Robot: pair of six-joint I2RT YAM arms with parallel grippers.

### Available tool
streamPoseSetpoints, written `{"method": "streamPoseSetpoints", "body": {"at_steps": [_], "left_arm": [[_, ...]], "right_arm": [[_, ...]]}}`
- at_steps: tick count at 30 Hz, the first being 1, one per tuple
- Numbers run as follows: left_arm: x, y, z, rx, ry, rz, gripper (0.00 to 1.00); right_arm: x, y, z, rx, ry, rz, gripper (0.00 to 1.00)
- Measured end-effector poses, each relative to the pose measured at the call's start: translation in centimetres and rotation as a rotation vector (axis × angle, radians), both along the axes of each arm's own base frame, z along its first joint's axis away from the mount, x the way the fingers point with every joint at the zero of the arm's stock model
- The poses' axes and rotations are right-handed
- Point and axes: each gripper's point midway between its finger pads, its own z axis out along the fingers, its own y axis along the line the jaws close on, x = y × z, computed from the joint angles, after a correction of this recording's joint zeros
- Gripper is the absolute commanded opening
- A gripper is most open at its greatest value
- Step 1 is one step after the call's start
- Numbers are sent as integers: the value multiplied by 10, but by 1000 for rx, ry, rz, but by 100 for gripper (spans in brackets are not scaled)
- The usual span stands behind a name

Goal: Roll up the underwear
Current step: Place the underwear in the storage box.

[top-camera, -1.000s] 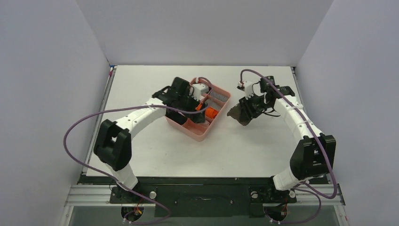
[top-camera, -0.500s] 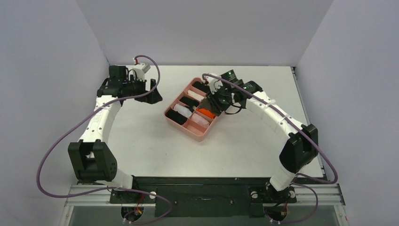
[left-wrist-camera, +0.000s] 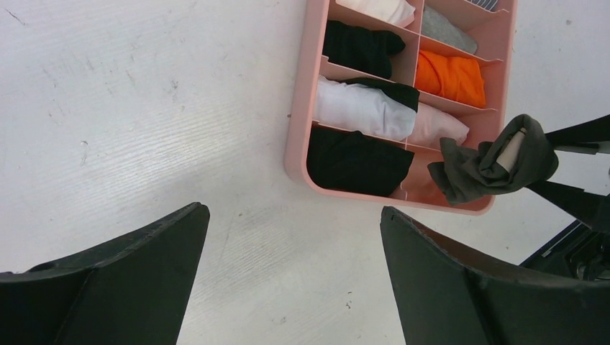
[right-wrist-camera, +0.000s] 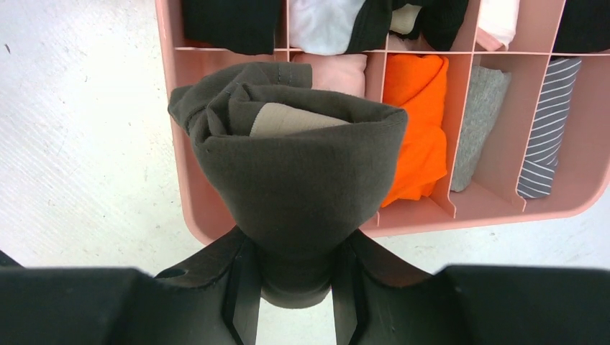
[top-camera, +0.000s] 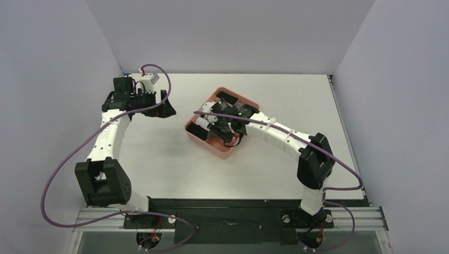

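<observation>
The underwear (right-wrist-camera: pixel 302 165) is a dark grey-brown roll with a beige waistband showing at its core. My right gripper (right-wrist-camera: pixel 296 251) is shut on its lower end and holds it over the front corner compartment of the pink tray (right-wrist-camera: pixel 171 108). In the left wrist view the roll (left-wrist-camera: pixel 496 162) hangs over that same corner of the tray (left-wrist-camera: pixel 298 108). In the top view my right gripper (top-camera: pixel 222 128) is over the tray's (top-camera: pixel 255 107) front half. My left gripper (left-wrist-camera: pixel 291 212) is open and empty above bare table left of the tray, at far left in the top view (top-camera: pixel 168 107).
The tray's other compartments hold rolled cloths: black (right-wrist-camera: pixel 230 21), white (right-wrist-camera: pixel 324 21), pink (right-wrist-camera: pixel 338 72), orange (right-wrist-camera: pixel 413 129), grey (right-wrist-camera: pixel 478 122) and grey striped (right-wrist-camera: pixel 547 129). White walls close the table on three sides.
My right gripper has carried the rolled underwear leftward across the tray to its front corner. A second ago the left arm was over the tray; it has withdrawn to the far left.
</observation>
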Motion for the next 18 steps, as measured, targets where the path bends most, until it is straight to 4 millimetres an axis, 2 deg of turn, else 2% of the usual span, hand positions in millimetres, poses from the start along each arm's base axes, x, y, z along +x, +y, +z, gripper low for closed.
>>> {"method": "streamPoseSetpoints", "body": {"at_steps": [11, 18], "left_arm": [[-2, -1, 0, -28, 11, -1, 88], [-3, -3, 1, -42, 16, -1, 88]], "right_arm": [[-1, -3, -10, -85, -39, -24, 0], [-7, 4, -17, -104, -37, -14, 0]]}}
